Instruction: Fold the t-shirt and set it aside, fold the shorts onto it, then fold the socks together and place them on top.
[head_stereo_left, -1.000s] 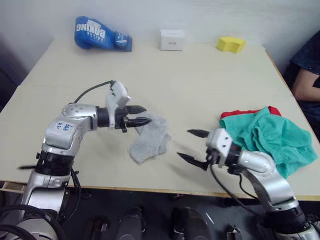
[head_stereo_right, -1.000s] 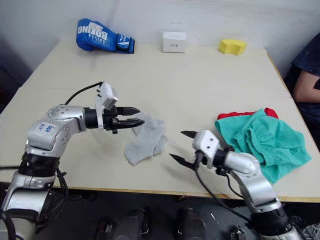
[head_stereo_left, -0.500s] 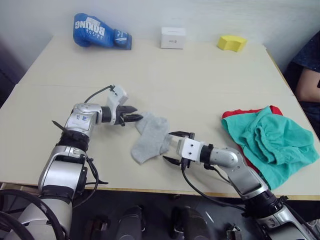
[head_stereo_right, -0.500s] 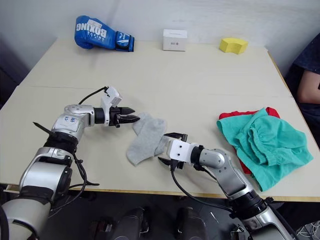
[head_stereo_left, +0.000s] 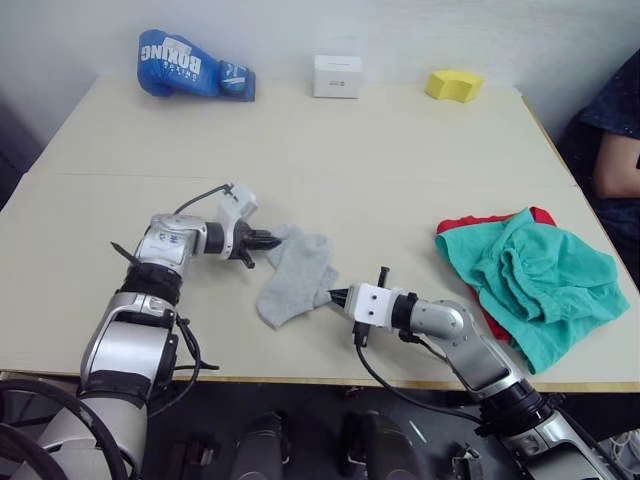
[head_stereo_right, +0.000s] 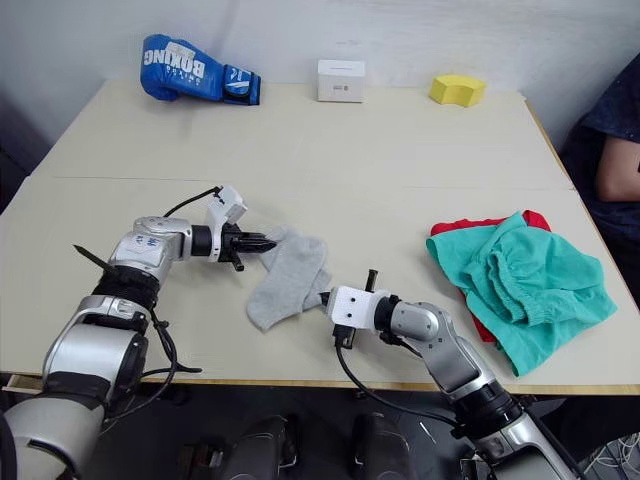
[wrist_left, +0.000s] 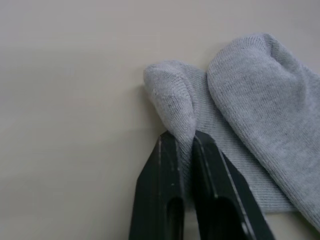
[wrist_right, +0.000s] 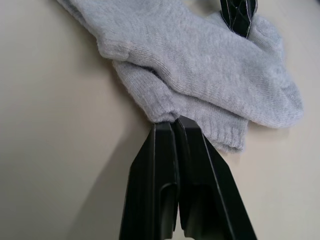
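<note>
While I am pinching the socks (head_stereo_left: 297, 277) at both ends, my left hand (head_stereo_left: 272, 239) is pressed together on knit at their ten o'clock edge and my right hand (head_stereo_left: 335, 296) on the four o'clock edge. They are lying mid-table (head_stereo_left: 400, 170); the shorts (head_stereo_left: 530, 280) are sitting on the t-shirt (head_stereo_left: 478, 223) at three o'clock. Pulling unevenly could be slipping one thin pinch free or separating the pair.

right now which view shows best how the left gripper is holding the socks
The left wrist view: the left gripper is shut, pinching a raised fold of the socks. The eye views show it at the socks' far-left end but hide the pinch. The right wrist view catches just its fingertips.
</note>
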